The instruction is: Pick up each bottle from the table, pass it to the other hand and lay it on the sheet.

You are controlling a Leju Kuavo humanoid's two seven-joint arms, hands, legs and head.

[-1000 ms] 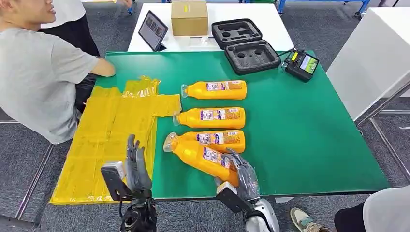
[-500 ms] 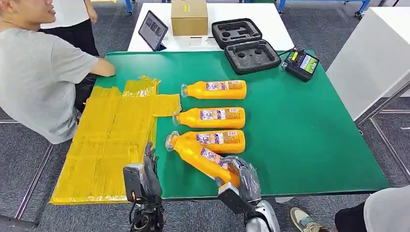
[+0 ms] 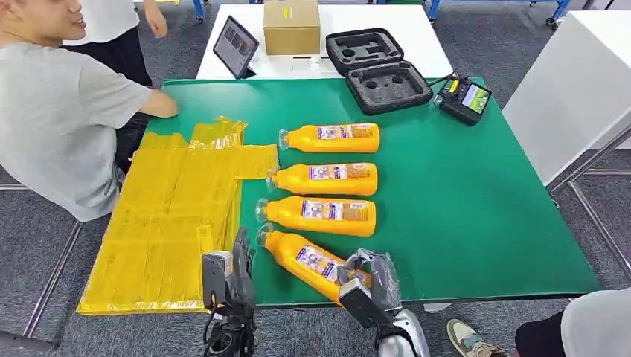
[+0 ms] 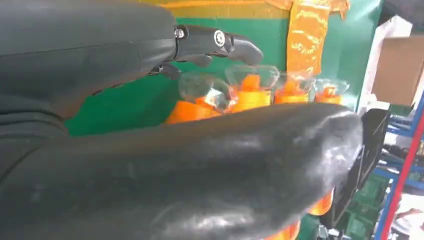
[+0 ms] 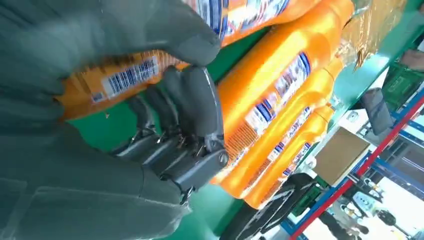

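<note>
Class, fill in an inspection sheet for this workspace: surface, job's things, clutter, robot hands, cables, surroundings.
Surface: green table.
Job's things: four orange bottles; three lie in a row on the table, far, middle and near; the fourth bottle is tilted in the right robot hand. Yellow sheet lies at the table's left, with no bottle on it.
Clutter: black foam case, handheld controller.
Robot hands: right robot hand grips the fourth bottle's base; left robot hand holds nothing, beside the bottle's cap.
Cables: one by the controller.
Surroundings: seated person, tablet, cardboard box.
</note>
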